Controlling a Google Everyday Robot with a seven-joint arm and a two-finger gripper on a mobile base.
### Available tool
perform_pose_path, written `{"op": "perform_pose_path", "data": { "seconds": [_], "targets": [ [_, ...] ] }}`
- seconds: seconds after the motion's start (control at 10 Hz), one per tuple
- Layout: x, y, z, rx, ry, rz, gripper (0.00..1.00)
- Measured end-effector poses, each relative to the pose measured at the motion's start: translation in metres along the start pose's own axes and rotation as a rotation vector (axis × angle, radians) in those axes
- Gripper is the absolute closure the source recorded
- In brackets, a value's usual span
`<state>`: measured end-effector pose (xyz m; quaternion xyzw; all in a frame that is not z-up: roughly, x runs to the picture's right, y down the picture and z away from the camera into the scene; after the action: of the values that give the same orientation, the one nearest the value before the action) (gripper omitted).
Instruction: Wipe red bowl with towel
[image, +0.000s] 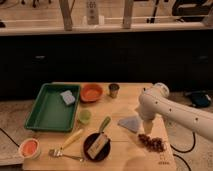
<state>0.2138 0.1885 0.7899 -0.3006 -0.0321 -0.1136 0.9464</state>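
Observation:
The red bowl (91, 92) sits at the back of the wooden table, right of the green tray and left of the metal cup. The towel (131, 123), a small flat grey-blue cloth, lies on the table right of centre. My white arm reaches in from the right. Its gripper (147, 128) points down just beside the towel's right edge, largely hidden behind the wrist. The gripper is well to the right of the red bowl and nearer the front.
A green tray (47, 112) at the left holds a grey-blue sponge (67, 97). A metal cup (114, 90), a green cup (84, 116), a black pan with a green handle (104, 125), a yellow-handled tool (71, 139), a dark cluster (152, 142) and a pale bowl (30, 148) also lie about.

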Motion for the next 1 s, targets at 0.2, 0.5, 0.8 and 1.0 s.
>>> {"op": "perform_pose_path", "data": {
  "seconds": [0.2, 0.5, 0.8, 1.0],
  "targets": [
    [-0.003, 0.0, 0.008, -0.007, -0.013, -0.015, 0.2],
    [-0.009, -0.001, 0.022, -0.017, -0.039, -0.029, 0.2],
    [-0.009, 0.0, 0.036, -0.025, -0.061, -0.034, 0.2],
    [-0.008, 0.0, 0.042, -0.028, -0.075, -0.03, 0.2]
  ]
}}
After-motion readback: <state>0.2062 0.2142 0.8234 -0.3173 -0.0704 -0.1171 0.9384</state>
